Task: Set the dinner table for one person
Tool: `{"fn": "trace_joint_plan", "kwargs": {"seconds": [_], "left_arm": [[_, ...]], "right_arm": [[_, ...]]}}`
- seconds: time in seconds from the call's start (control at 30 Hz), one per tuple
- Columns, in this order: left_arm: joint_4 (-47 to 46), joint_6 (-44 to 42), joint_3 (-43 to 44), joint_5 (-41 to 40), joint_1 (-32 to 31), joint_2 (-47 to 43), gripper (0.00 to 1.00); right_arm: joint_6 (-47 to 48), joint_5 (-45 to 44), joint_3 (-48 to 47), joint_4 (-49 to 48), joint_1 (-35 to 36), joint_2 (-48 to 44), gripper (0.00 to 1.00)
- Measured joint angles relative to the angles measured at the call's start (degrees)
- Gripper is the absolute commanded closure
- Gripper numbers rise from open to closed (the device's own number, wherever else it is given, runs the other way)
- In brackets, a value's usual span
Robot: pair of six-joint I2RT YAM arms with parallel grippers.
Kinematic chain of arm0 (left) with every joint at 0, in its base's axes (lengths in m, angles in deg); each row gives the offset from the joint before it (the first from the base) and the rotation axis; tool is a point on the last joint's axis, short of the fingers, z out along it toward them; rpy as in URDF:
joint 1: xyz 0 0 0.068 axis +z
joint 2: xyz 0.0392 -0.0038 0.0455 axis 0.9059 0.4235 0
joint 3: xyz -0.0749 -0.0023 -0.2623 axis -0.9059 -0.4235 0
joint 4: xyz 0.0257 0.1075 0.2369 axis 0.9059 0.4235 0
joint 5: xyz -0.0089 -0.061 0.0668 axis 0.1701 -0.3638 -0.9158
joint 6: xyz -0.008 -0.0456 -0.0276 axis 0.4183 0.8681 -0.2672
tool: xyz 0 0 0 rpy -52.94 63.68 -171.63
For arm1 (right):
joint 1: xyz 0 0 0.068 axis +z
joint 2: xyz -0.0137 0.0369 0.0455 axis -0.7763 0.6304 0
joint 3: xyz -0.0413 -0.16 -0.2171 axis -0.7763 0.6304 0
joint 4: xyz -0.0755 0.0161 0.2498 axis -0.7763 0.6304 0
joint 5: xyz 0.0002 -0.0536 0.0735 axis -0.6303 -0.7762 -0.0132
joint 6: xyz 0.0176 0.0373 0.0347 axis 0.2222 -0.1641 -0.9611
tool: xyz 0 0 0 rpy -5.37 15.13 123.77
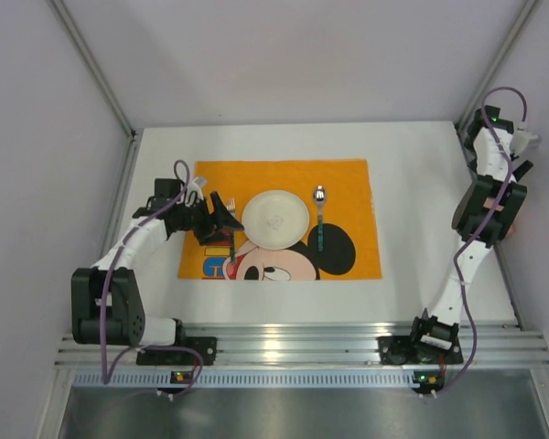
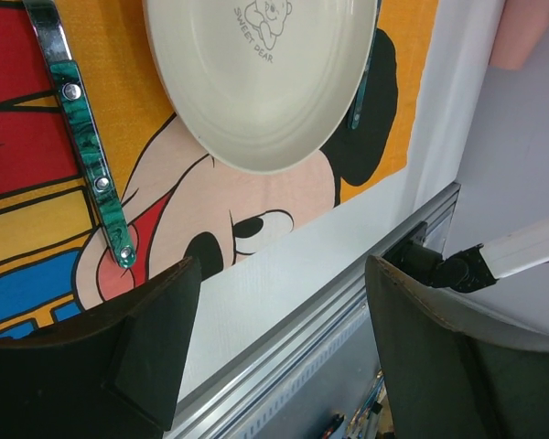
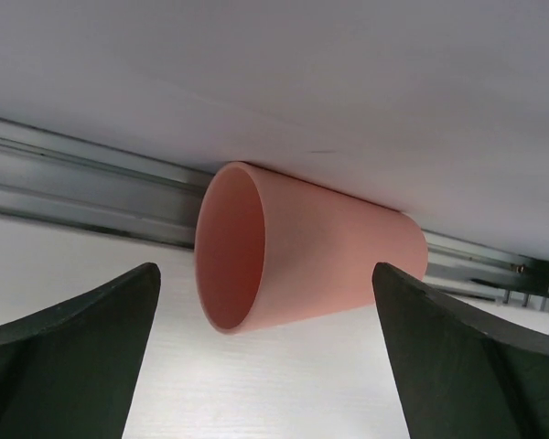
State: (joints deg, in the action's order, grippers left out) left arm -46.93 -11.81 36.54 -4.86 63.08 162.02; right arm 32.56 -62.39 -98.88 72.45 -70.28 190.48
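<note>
The white dinner table (image 1: 421,183) carries an orange cartoon-mouse placemat (image 1: 348,183). On the placemat are a cream plate (image 1: 274,218), a green-handled spoon (image 1: 319,219) to its right and a green-handled piece of cutlery (image 1: 231,245) to its left. My left gripper (image 1: 227,221) is open and empty, hovering over the left cutlery (image 2: 91,165). A pink cup (image 3: 302,247) lies on its side on the table by the right rail. My right gripper (image 3: 265,270) is open with a finger on each side of the cup, not touching it. In the top view the right arm largely hides the cup.
Aluminium rails run along the table's near edge (image 1: 293,343) and behind the cup (image 3: 73,183). Grey walls enclose the table on the left, back and right. The plate (image 2: 265,82) and the near rail (image 2: 348,302) also show in the left wrist view.
</note>
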Motion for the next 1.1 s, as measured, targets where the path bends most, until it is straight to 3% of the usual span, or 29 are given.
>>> {"fn": "trace_joint_plan", "kwargs": {"seconds": [0.23,0.33,0.37,0.47,0.53,0.8,0.93,1.1], "left_arm": [[0.04,-0.9,0.57,0.02,-0.13,2.51,0.24],[0.04,-1.36,1.25,0.02,-0.13,3.21,0.24],[0.02,-1.46,1.42,0.04,-0.13,3.39,0.24],[0.04,-1.55,1.53,0.02,-0.22,3.67,0.25],[0.0,-1.68,1.53,0.02,-0.31,3.67,0.25],[-0.13,-1.68,1.53,0.0,-0.44,3.67,0.25],[-0.5,-1.64,1.53,-0.17,-0.44,3.65,0.25],[-0.63,-1.42,1.55,-1.44,-0.44,3.28,0.25]], "right_arm": [[0.24,-2.16,10.78,-3.3,-0.46,-0.02,0.0],[-0.42,-4.57,13.97,-4.28,-0.48,-0.5,0.28],[-0.48,-5.14,14.71,-4.55,-0.44,-1.09,0.56],[0.15,-8.92,15.32,-2.27,-0.44,-3.52,0.87],[1.49,-10.12,15.28,-0.59,-0.7,-5.31,0.98],[3.91,-7.13,15.61,0.02,-1.55,-7.93,1.0],[3.5,-0.79,20.33,-3.58,-0.55,-14.67,1.0],[4.44,14.93,25.14,-10.29,10.69,-25.79,1.0]]}}
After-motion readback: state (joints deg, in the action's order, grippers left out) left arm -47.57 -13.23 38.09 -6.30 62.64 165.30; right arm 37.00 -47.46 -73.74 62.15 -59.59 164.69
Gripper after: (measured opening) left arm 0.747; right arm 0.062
